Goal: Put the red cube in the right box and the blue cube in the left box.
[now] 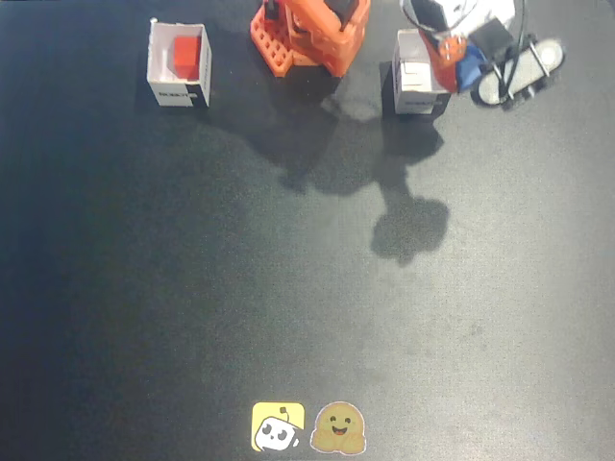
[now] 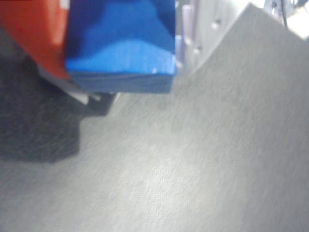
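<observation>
While the claw (image 2: pixel 120 53) pinches the small solid bright blue cube (image 2: pixel 120 43) between an orange finger (image 2: pixel 34 38) at the left of the wrist view and a pale finger (image 2: pixel 186 29) at the right, the cube fills the top of that view, hanging above the grey-looking desk (image 2: pixel 193 159) with a dark shadow lying beneath and to the left of it. Seen from the fixed view, the same blue cube (image 1: pixel 471 69) shows as a small blue patch at the claw (image 1: pixel 465 63), just to the right of one small square white cardboard box (image 1: pixel 415 77) with a line of dark print on its near side, and partly above its right edge; whether the cube touches that box cannot be told. An orange finger of the arm covers only the right part of the top of this box, so much of its white inside shows. Just right of the claw lies a white oval part with dark wheels or rollers (image 1: pixel 519 72), with black cables running over it. Further left, the orange arm base (image 1: pixel 312 34) stands at the top edge of the black desk (image 1: pixel 288 288), casting a broad shadow toward the middle. Well apart at the far left, the other white cardboard box (image 1: pixel 179 67) stands open, with the small solid bright red cube (image 1: pixel 186 53) inside. Near the bottom edge sit two stickers, a yellow one (image 1: pixel 278 426) and a smiling brown one (image 1: pixel 337 428).
</observation>
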Robot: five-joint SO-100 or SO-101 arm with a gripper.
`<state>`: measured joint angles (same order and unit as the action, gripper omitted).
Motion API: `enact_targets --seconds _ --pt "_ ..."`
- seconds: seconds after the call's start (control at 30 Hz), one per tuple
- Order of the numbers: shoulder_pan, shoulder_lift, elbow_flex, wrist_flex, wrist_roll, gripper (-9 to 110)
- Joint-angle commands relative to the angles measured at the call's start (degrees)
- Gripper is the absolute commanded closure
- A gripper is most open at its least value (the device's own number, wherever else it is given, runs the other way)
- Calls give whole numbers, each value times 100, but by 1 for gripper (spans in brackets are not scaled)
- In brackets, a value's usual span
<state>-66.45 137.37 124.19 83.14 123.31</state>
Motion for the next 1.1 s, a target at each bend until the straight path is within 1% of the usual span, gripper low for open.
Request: enact_targets --seconds 0.0,0.2,0.43,0.6,0.8,1.07 --pt "-18 325 -9 105 -9 91" --pt "-123 413 35 352 -70 91" --pt "-167 896 527 343 -185 91" --pt "-202 993 571 422 -255 91" --pt "-527 1204 756 422 -53 91" --pt "-545 1204 809 343 -114 91"
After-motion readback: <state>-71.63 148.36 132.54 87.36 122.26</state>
